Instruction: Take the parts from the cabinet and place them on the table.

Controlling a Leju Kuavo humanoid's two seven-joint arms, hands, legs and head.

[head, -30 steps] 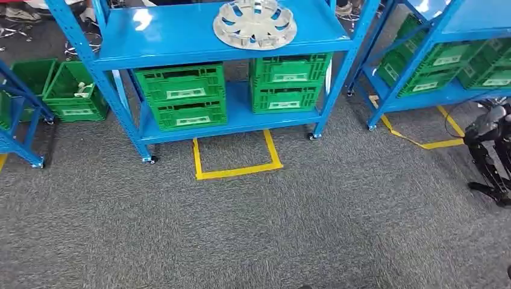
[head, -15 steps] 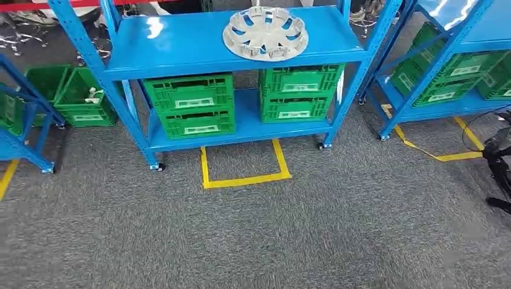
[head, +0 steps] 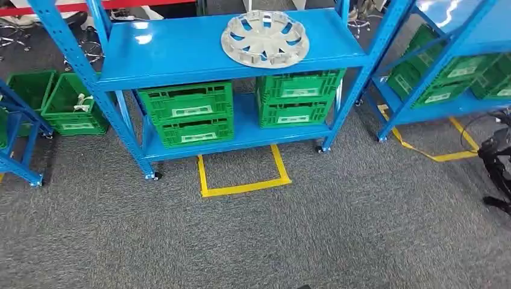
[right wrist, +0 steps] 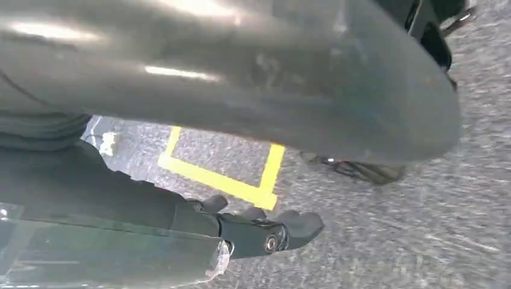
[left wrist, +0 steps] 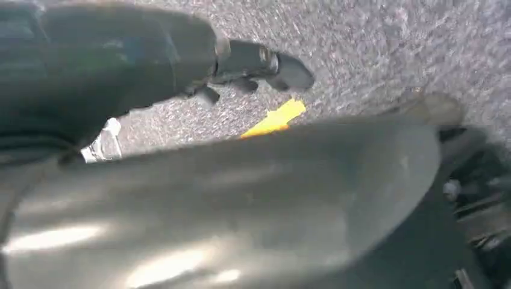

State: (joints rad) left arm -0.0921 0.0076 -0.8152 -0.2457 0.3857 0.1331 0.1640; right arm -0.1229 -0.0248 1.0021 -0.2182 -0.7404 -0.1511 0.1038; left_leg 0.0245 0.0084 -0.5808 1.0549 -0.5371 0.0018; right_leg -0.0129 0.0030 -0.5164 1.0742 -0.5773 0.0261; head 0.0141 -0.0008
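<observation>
Silver hubcap lying flat on the top blue shelf of the wheeled blue cabinet, toward the shelf's right half, touched by nothing. Far from both hands, which hang low over the carpet.

Left hand seen from its wrist camera: dark fingers stretched out together over the grey carpet, nothing between them, a scrap of yellow tape on the floor just past the fingertips. Blurred, so the exact spread hard to judge; empty and loosely extended as far as visible.

Right hand from its own wrist camera: dark fingers extended, slightly curled, holding nothing, hovering above the carpet with the corner of the yellow tape square lying beyond the fingertips.

Under the hubcap's shelf, on the lower shelf: two stacks of green crates, one left, one right, each two high with white labels on the front. Yellow tape square marked on the carpet directly in front of the cabinet, between its front casters. More green crates on the floor to the left, one holding a small pale item. Second blue rack to the right with further green crates. Black stand-like object at the right edge of the head view.
</observation>
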